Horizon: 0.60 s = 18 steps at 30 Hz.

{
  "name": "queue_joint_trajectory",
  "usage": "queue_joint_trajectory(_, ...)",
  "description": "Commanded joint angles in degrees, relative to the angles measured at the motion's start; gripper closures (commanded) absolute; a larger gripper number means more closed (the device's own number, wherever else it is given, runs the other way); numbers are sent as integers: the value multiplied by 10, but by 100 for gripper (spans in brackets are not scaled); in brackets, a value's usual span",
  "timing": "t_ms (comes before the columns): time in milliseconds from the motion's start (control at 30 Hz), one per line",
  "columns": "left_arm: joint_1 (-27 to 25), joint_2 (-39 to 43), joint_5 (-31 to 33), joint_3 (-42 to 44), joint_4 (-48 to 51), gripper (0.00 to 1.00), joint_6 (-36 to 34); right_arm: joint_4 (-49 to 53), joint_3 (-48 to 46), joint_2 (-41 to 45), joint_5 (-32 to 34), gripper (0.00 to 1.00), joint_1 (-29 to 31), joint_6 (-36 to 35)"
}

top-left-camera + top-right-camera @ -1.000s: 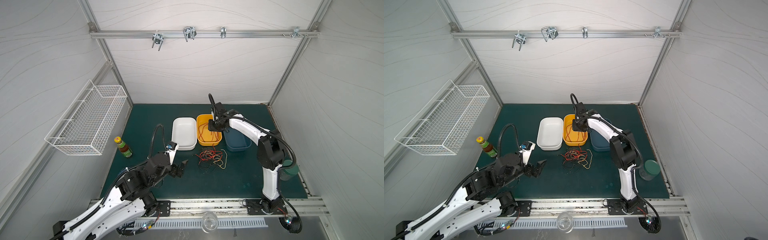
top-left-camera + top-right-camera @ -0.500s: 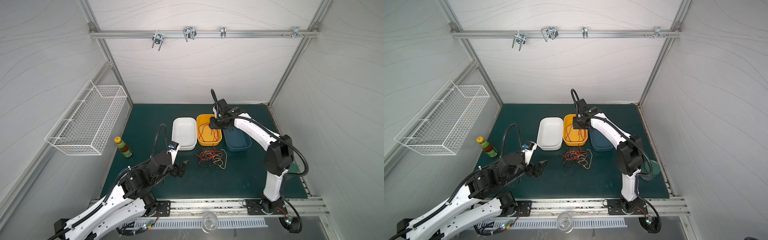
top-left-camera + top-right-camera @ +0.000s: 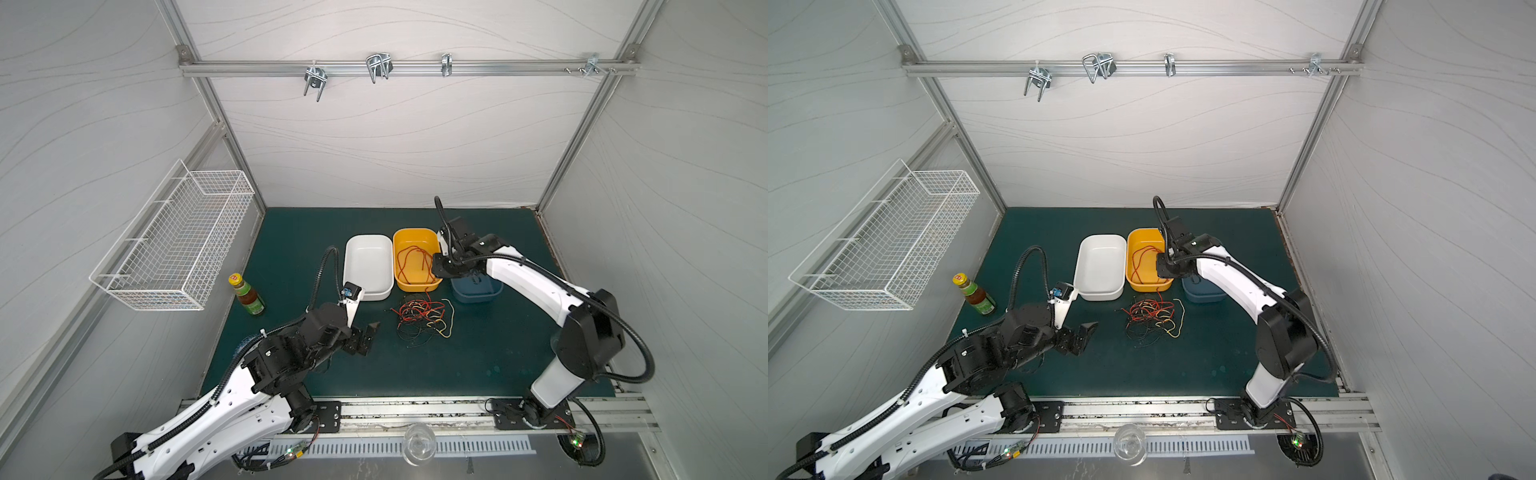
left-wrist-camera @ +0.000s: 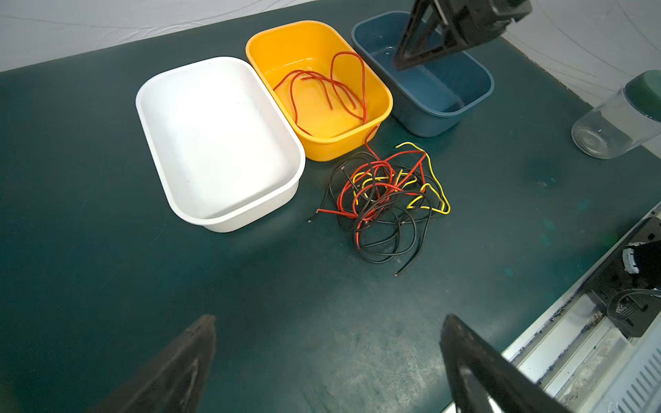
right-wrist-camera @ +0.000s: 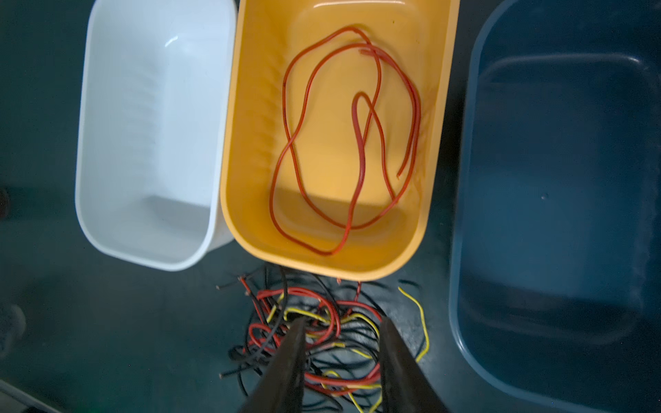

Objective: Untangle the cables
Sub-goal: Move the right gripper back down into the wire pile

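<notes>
The cables (image 3: pixel 422 320) (image 3: pixel 1152 318) lie as a red, black and yellow tangle on the green mat, just in front of the yellow bin (image 3: pixel 432 245). A separate red cable (image 3: pixel 411 264) (image 5: pixel 350 143) rests coiled inside that bin. In both top views my right gripper (image 3: pixel 438 268) (image 3: pixel 1163 270) hovers over the bin's right front corner. Its jaws stand partly apart with nothing between them, and the tangle (image 5: pixel 322 339) shows far below in the right wrist view (image 5: pixel 344 321). My left gripper (image 3: pixel 368 336) (image 4: pixel 328 318) is wide open and empty, low over the mat left of the tangle (image 4: pixel 386 200).
An empty white bin (image 3: pixel 368 262) stands left of the yellow one and a blue bin (image 3: pixel 476 291) right of it. A sauce bottle (image 3: pixel 247 295) stands at the mat's left. A glass jar with a green lid (image 4: pixel 622 118) stands near the right arm's base. A wire basket (image 3: pixel 174 245) hangs on the left wall.
The right arm's elbow swung out to the right, and its gripper drew slightly toward the front of the yellow bin. The left arm barely moved.
</notes>
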<state>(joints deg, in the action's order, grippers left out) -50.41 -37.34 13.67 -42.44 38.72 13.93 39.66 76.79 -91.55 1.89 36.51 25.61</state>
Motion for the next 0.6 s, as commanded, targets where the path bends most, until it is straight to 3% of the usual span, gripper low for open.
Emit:
queue_joint_trajectory(0,-2,-10,-11,-20,-11,1,1,-33,-56,62,-23,59,11,21)
queue_joint_trajectory(233,-1,-34,-18,-26,-5,2,0,-127,-212,144,-81,54,28,162)
queue_joint_trajectory(433,-1,-35,-15,-26,-3,2,1,-208,-282,158,-76,51,52,284)
queue_joint_trajectory(567,-1,-35,-15,-26,-3,2,2,-230,-299,154,-61,51,54,324)
